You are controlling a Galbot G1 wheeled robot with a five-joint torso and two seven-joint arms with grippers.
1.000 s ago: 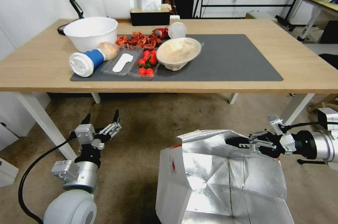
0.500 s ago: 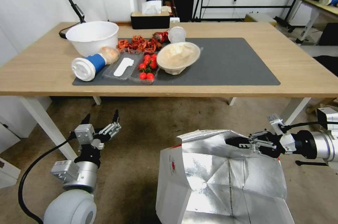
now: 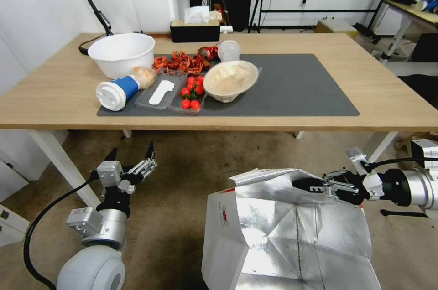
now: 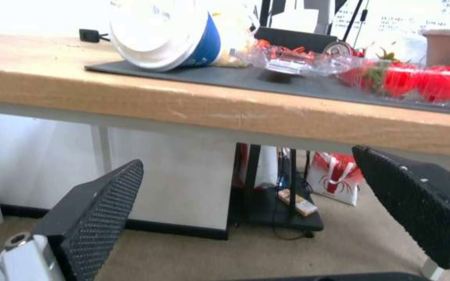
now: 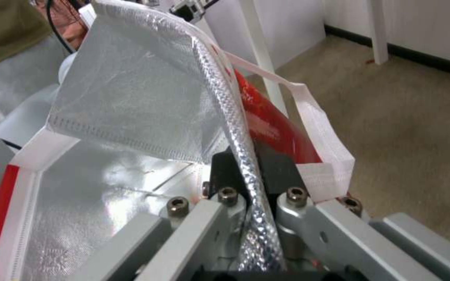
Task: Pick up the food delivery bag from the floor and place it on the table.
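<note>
Right wrist view: my right gripper (image 5: 249,183) clamps foil-lined rim of food delivery bag (image 3: 292,230), near white handle (image 5: 313,136). I judge bag light, crinkly, tear-prone; rim hold suits. Bag hangs low before me above floor (image 3: 182,176). Left gripper (image 3: 131,158) open, empty. Table (image 3: 388,94) beyond.

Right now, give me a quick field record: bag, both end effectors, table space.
bag: food delivery bag open at the top, foil lining showing, below table height, in front of the table
right end effector: shut on the bag's foil rim
left end effector: open, holding nothing, low in front of the table edge
handle: white handle hanging loose outside the rim
table space: mat bare on the robot's right; bowls, cup and tomatoes on its left half
</note>
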